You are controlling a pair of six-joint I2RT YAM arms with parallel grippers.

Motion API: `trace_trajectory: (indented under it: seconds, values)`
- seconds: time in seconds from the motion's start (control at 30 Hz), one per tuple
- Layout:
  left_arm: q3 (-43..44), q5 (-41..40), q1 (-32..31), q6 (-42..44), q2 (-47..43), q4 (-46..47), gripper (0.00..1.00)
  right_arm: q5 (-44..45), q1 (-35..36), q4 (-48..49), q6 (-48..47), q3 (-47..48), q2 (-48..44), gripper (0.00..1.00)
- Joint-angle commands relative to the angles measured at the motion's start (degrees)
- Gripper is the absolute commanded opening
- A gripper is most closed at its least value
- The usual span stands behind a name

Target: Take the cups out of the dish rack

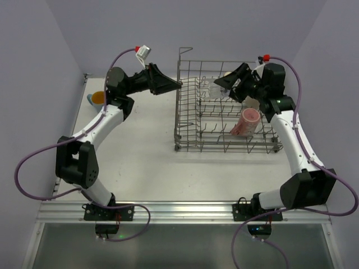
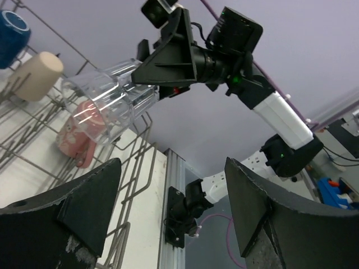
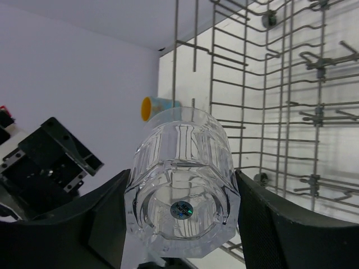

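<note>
A: "Where is the clear glass hanging?"
B: "The right fingers are clamping it sideways over the dish rack; the left fingers are gaping empty nearby."
A: "Likely slick, stiff, breakable; they are gripping its faceted wall near the base, wisely."

The dish rack sits on the right of the surface. A tumbler lies in its right side. The glass is above the rack, between the right fingers. A mug sits on the surface far left, at the back.
</note>
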Motion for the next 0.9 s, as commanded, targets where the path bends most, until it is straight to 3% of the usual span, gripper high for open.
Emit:
trace_trajectory:
  seconds: [0.0,0.5,0.87]
  values:
    - [-0.14,0.97,-1.96,-5.11,1.71,9.8,0.79,-9.83,-0.06,13.33,7.04,-2.06,-3.23,0.0]
    - [4.86,-1.75,-7.41,-5.99,6.37,10.32,0.79,-17.84,0.29,30.65,18.64,-7.77,-1.92,0.0]
    - [9.53,-3.69,-10.57,-12.75,10.68,17.79,0.75,-18.63,1.52,32.5,19.44,-8.04,1.07,0.0]
